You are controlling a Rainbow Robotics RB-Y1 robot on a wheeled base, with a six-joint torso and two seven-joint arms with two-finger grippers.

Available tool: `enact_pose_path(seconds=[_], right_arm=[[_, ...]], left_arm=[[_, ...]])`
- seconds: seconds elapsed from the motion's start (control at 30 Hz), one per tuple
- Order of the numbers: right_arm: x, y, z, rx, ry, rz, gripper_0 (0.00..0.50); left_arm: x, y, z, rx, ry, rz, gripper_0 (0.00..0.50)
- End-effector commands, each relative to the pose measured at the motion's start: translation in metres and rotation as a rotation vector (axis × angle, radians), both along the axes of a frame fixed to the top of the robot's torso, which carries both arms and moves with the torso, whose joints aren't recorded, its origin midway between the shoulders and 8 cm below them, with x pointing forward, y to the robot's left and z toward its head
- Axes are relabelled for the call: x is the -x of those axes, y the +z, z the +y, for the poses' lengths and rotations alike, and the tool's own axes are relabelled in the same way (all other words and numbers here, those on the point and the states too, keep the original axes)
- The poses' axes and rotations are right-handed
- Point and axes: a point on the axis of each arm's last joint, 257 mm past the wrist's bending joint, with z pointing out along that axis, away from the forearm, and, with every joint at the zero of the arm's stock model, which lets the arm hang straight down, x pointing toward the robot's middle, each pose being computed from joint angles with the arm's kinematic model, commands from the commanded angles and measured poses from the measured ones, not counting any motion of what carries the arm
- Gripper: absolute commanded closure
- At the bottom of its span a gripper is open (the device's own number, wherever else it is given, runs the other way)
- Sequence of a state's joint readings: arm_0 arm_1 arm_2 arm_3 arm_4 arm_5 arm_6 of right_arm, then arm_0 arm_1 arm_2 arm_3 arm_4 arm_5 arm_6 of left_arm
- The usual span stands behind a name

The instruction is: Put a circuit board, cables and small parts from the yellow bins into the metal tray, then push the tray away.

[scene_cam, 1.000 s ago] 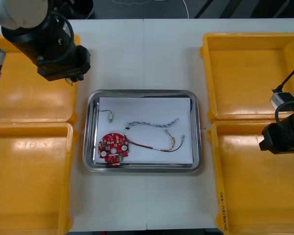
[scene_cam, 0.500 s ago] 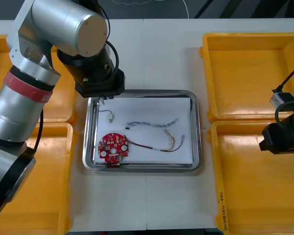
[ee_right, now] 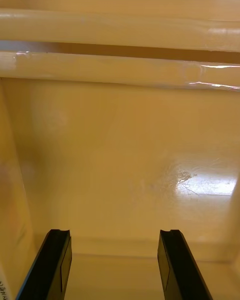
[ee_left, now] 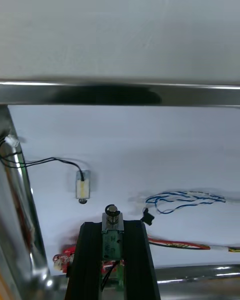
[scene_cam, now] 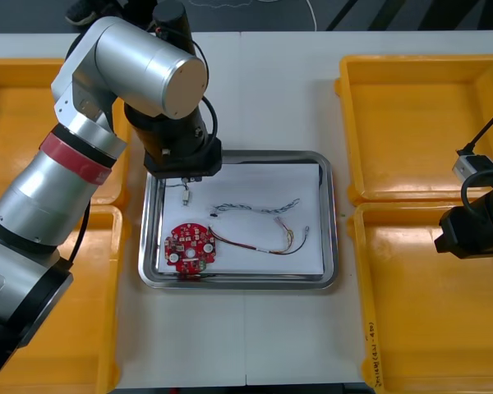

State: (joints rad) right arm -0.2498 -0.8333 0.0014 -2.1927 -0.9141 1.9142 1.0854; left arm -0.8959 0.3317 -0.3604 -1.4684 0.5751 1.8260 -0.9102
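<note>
We log the left end effector (ee_left: 112, 230) closed on a small part (ee_left: 112, 212), hanging over the tray's (scene_cam: 332, 215) far-left corner, just inside the far rim. Lying in the tray are the board (scene_cam: 189, 249) at the near-left, a wired part (scene_cam: 185, 195) in the far-left quarter, the blue-white cable (scene_cam: 255, 207) across the middle, and the red-yellow cable (scene_cam: 259, 245) on the near side of it. The right end effector (ee_right: 115, 265) waits with its fingers apart and nothing between them, over the near bin (scene_cam: 427, 328) right of the tray. Risks, as we judge them:

1. The held part looks boxy and partly metallic, so if let go from a height it may bounce or tumble on the white liner. This close to the far rim, it could hop out onto the tabletop (scene_cam: 271, 90).
2. A straight drop may land it on the wired part or that part's thin black lead, knocking or tangling the two.
3. If the fingers go too low, they may catch that lead or the rim and drag the tray askew.
4. The held part seems to trail a lead of its own between the fingers. It could snag as they open and lift the part back out of the tray.
5. Everything in the tray lies loose, so a sharp shove in the later push could slide the contents into a heap or over the rim.

We cannot tell how high the part sits above the liner.
</note>
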Motion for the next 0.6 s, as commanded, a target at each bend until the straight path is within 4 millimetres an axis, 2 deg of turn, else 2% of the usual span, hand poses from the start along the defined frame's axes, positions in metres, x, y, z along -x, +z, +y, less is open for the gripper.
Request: enact_pose_path(seconds=[0.03, 0.27, 0.6], right_arm=[[-0.003, 0.006, -0.003, -0.006, 0.008, -0.026, 0.000], [-0.003, 0.006, -0.003, -0.006, 0.008, -0.026, 0.000], [-0.003, 0.006, -0.003, -0.006, 0.008, -0.026, 0.000]], left_arm=[[-0.003, -0.002, -0.027, 0.023, -0.011, -0.050, 0.500], [0.000, -0.018, -0.027, 0.022, -0.003, -0.044, 0.500], [0.004, -0.030, -0.025, 0.012, -0.006, -0.037, 0.500]])
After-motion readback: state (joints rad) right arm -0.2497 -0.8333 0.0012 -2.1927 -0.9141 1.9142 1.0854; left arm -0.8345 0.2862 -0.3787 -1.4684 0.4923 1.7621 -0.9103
